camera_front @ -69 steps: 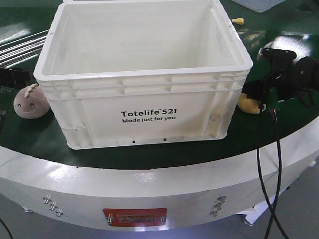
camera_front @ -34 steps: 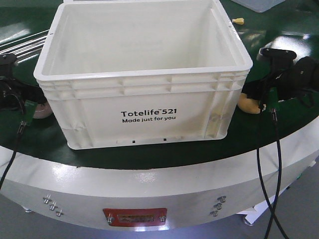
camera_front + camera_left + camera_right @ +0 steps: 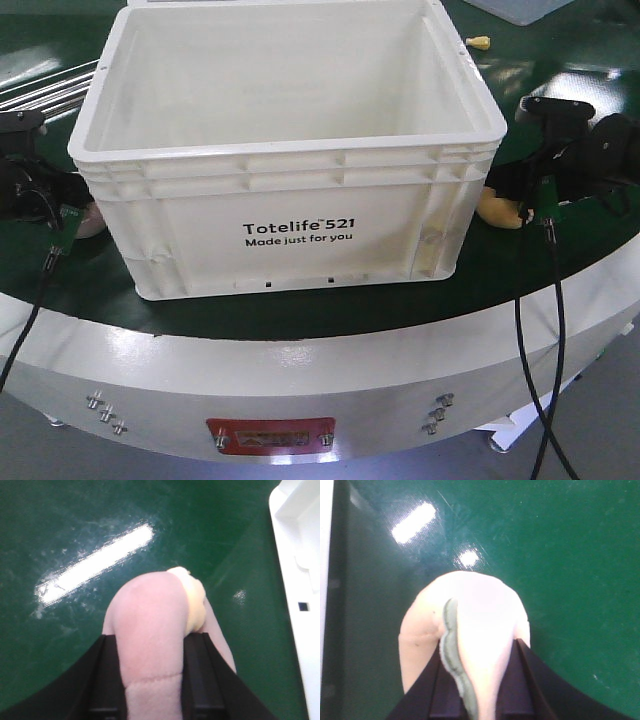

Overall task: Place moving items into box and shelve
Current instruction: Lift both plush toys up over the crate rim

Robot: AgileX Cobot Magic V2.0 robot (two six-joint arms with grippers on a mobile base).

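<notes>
Mauve plush toy (image 3: 150,615) is pinched between closed left fingers (image 3: 107,680), yellow-orange plush toy (image 3: 480,610) between closed right fingers (image 3: 512,690). Both are gripped low on the counter (image 3: 300,310), flanking the Totelife crate (image 3: 200,210), likely for lifting in.

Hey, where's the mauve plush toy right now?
In the front view the mauve plush toy is just left of the white crate, mostly hidden behind the left gripper. The left wrist view shows it pinched between that gripper's fingers.
</notes>
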